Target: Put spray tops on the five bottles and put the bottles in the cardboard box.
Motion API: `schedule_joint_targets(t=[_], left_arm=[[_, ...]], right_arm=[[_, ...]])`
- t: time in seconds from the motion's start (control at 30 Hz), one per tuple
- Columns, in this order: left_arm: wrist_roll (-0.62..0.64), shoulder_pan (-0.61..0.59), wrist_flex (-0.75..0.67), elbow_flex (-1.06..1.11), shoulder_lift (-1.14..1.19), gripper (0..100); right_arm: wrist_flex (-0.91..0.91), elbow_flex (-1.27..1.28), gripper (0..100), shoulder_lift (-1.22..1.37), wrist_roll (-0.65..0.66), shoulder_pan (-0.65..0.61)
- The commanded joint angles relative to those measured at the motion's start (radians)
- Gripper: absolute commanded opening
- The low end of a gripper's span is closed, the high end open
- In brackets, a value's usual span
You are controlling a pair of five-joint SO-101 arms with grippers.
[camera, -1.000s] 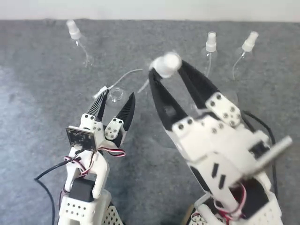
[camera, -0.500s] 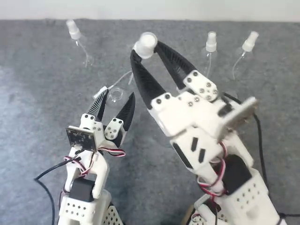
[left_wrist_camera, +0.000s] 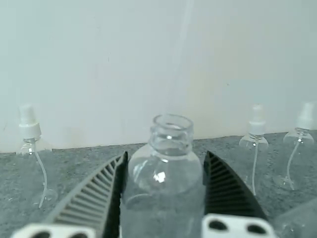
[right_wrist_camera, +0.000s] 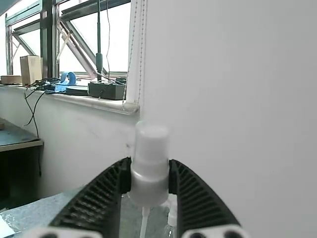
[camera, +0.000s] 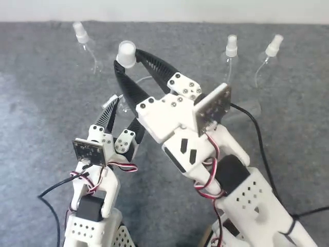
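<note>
Now the right end effector (camera: 127, 57), clamped on an upright spray top (camera: 126, 52), hangs almost directly over the open-mouthed bottle (left_wrist_camera: 170, 133), which stands upright, gripped by the left end effector (left_wrist_camera: 165, 158).

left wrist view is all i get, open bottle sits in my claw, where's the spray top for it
observer: the right claw has the spray top pinched, held up in the air near your open bottle.
operator: is it gripped straight
observer: yes, the right wrist view shows it upright, fingers pressed on both sides of its collar.
operator: which side does it come in from
observer: in the high view it slants in from the right, partly overlapping your left claw.
</note>
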Motion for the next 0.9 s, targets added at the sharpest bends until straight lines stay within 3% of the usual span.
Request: schedule_joint_targets(t=[0.0, 0.87], left_arm=[[0.005, 0.003, -0.025, -0.004, -0.017, 3], [0.005, 0.003, -0.025, -0.004, -0.017, 3]], right_arm=[[-0.022, -0.057, 0.7, 0.015, -0.003, 0.004], [-0.022, 0.226, 0.9, 0.045, -0.003, 0.010]])
